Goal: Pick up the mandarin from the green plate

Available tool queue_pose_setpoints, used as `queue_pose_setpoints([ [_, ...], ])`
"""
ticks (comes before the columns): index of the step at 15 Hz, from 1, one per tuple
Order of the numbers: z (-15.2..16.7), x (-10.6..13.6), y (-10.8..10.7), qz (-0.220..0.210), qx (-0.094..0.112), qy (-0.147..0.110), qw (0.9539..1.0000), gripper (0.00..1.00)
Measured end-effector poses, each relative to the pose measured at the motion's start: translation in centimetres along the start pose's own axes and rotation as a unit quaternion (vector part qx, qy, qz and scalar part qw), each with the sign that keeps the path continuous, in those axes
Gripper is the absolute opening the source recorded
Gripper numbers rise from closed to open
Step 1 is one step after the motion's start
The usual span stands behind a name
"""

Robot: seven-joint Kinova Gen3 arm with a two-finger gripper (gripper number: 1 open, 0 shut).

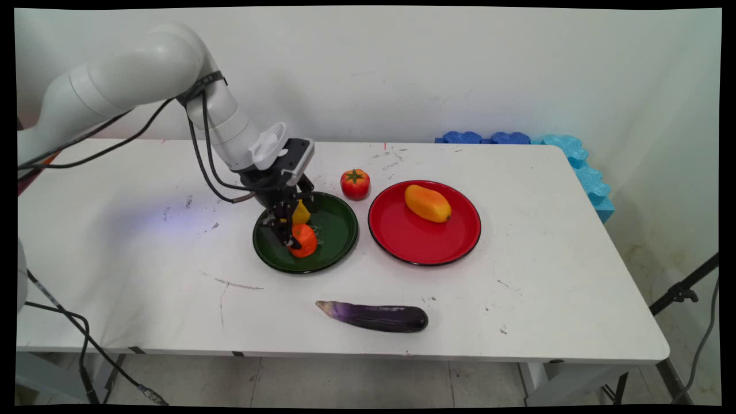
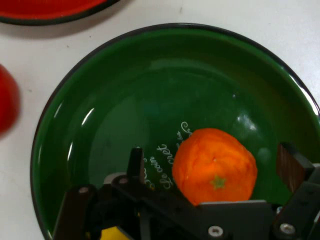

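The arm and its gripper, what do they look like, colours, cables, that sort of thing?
The arm is white, built of rounded tubular links, with black cables strapped near a joint and hanging in loops. A white vented housing sits at the wrist. The gripper is black, with an open metal linkage showing bolt heads and two slim fingers. No lettering is visible.

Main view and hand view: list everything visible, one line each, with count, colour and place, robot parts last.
orange: 1, orange, in the green plate, between the tool's fingers
yellow fruit: 1, yellow, green plate, behind the tool
green plate: 1, table centre
tomato: 1, red, behind the green plate
red plate: 1, right of the green plate
mango: 1, orange-yellow, on the red plate
eggplant: 1, purple, near edge
foam: blue, far right corner
table: 1, white
tool: 1, black, open, over the green plate
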Motion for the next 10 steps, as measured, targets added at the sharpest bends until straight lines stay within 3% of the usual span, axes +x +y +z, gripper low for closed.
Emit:
queue_pose_setpoints([
  [8,1.4,-1.2,0.3,0.030,-0.004,0.007,0.9995,1.00],
  [9,1.5,-1.4,0.4,0.031,-0.004,0.007,0.9995,0.00],
  [10,1.6,-1.4,0.4,0.032,-0.004,0.008,0.9994,0.00],
])
